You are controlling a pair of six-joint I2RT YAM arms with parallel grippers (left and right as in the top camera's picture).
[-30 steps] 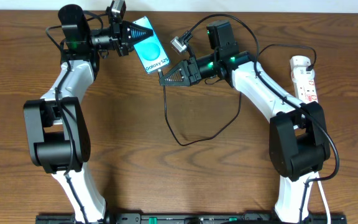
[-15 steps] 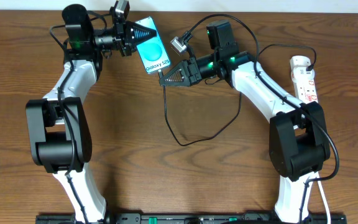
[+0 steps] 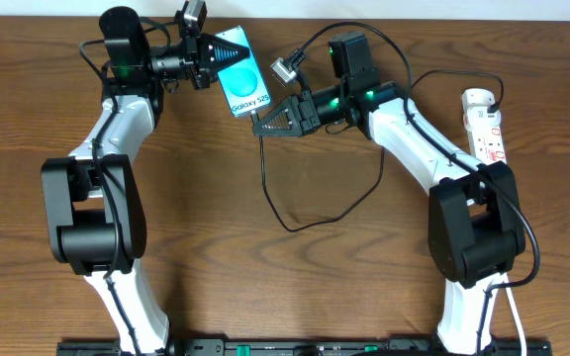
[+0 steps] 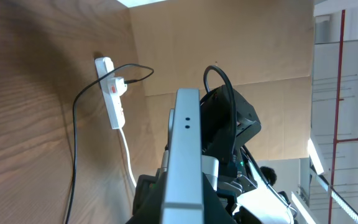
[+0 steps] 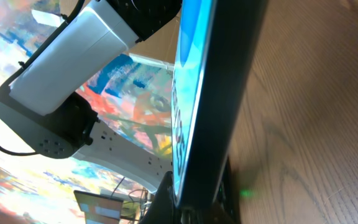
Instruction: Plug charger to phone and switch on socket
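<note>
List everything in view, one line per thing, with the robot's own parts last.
phone: one, turquoise screen, top centre-left of the table, held by the left arm
charger: one, thin black cable, looping across the table's middle from the phone's lower end towards the socket
socket: one, white strip with red markings, far right edge
table: one, brown wood, under everything
left gripper: one, black, shut on the phone's upper edge
right gripper: one, black, shut on the charger's tip by the phone's lower end

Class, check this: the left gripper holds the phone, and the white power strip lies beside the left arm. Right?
No. The power strip lies beside the right arm, as the overhead view shows; the left gripper does hold the phone.
</note>
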